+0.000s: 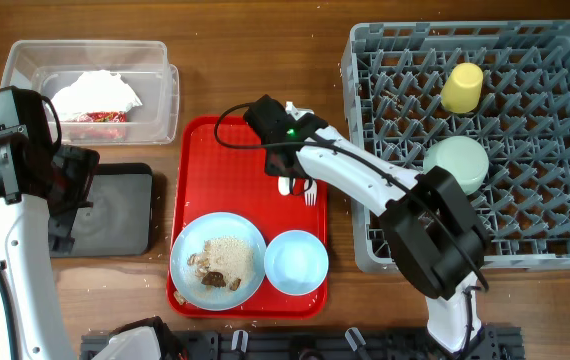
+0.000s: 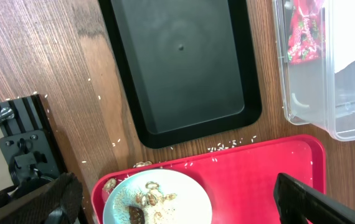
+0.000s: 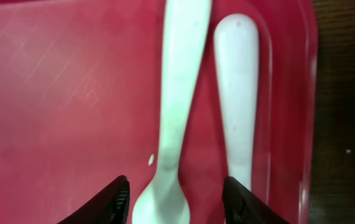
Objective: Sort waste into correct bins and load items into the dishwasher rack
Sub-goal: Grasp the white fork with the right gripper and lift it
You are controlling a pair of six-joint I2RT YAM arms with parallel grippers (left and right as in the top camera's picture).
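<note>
A white spoon [image 3: 176, 93] and a white fork [image 3: 236, 93] lie side by side near the right rim of the red tray [image 1: 205, 150]. My right gripper [image 3: 177, 202] is open and low over them, with the spoon's wider end between its fingers; it also shows in the overhead view [image 1: 290, 180]. The pale blue plate [image 1: 250, 265] with rice scraps [image 1: 225, 262] and the pale blue bowl [image 1: 296, 262] sit at the tray's front. My left gripper [image 2: 171, 205] is open and empty, above the black tray [image 2: 184, 68].
The clear tub [image 1: 155, 100] at the back left holds a white napkin [image 1: 95, 92] and red wrappers [image 1: 95, 117]. The grey dishwasher rack [image 1: 525, 200] on the right holds the yellow cup [image 1: 462, 88] and the mint-green bowl [image 1: 456, 163]. Rice grains [image 2: 227, 145] lie loose by the black tray.
</note>
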